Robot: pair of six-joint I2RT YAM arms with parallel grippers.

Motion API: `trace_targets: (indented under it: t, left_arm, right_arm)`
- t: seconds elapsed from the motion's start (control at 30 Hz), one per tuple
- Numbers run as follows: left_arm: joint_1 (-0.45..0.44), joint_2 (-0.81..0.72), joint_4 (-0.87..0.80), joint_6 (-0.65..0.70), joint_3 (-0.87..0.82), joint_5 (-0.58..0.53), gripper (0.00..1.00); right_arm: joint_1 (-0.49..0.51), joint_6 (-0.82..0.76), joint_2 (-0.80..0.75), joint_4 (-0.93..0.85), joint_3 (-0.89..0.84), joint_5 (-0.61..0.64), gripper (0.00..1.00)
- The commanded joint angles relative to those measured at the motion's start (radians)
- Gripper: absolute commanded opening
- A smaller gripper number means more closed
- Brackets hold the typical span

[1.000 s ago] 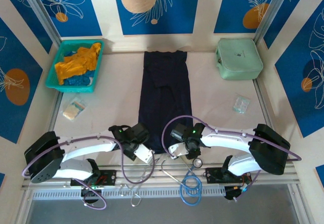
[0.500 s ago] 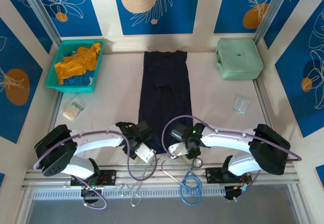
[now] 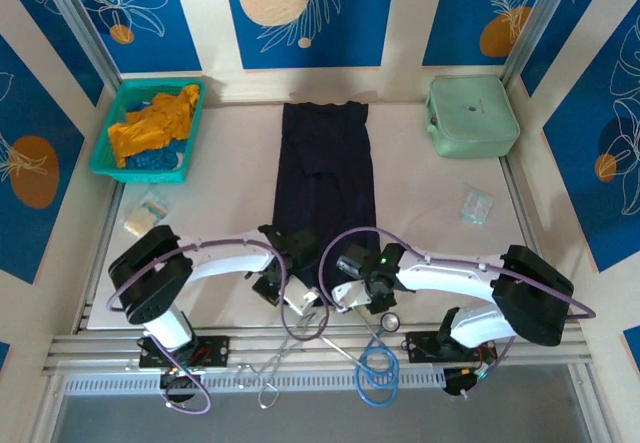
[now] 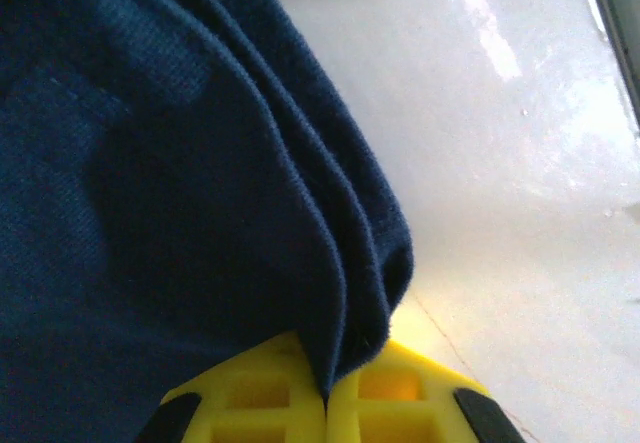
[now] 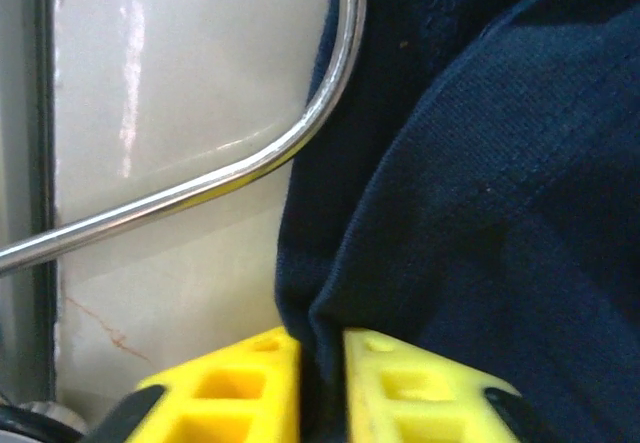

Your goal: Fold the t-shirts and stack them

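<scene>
In the top external view, the navy t-shirt (image 3: 326, 188) is lying as a long narrow strip down the middle of the tabletop (image 3: 430, 233), running from the far wall toward the arms. The left fingers (image 3: 292, 268) are reaching onto its near left corner and the right fingers (image 3: 340, 285) onto its near right corner, the two sitting close together. A teal basket (image 3: 112, 168) is sitting at the far left, holding a crumpled mustard-orange t-shirt (image 3: 152, 123) on top of a bright blue t-shirt (image 3: 155, 160). A mint-green case (image 3: 472, 115) is resting at the far right, well apart from the shirt.

In the left wrist view, the yellow left fingers (image 4: 300, 393) are pressing together, pinching several folded layers of the navy t-shirt (image 4: 150, 213) right at its edge. The cloth is bunching into ridges above the pinch, with the pale tabletop (image 4: 500, 213) showing beside it.

In the right wrist view, the yellow right fingers (image 5: 290, 373) are clamping a fold of the navy t-shirt (image 5: 480, 213) between them. A curved metal rod (image 5: 300, 138) is lying against the tabletop (image 5: 180, 73) just beside the cloth's edge.
</scene>
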Motion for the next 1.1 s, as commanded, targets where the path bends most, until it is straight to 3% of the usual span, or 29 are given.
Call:
trace_targets:
  t: [0.0, 0.17, 0.33, 0.7, 1.07]
  left_arm:
    - [0.01, 0.09, 0.104, -0.01, -0.004, -0.013, 0.0]
    - [0.006, -0.006, 0.058, -0.022, -0.016, -0.026, 0.0]
    - [-0.009, -0.188, 0.006, -0.069, -0.047, -0.061, 0.0]
    - [-0.187, -0.515, -0.082, -0.286, -0.157, -0.189, 0.0]
    - [-0.251, -0.624, -0.135, -0.383, -0.192, -0.307, 0.0]
  right_arm:
    - [0.003, 0.011, 0.042, -0.036, -0.013, -0.05, 0.0]
    - [0.007, 0.017, 0.011, -0.077, -0.005, -0.038, 0.0]
    - [0.037, 0.03, -0.125, -0.16, 0.007, -0.02, 0.0]
    - [0.21, 0.245, -0.37, -0.432, 0.049, 0.059, 0.0]
    - [0.328, 0.37, -0.394, -0.518, 0.117, 0.126, 0.0]
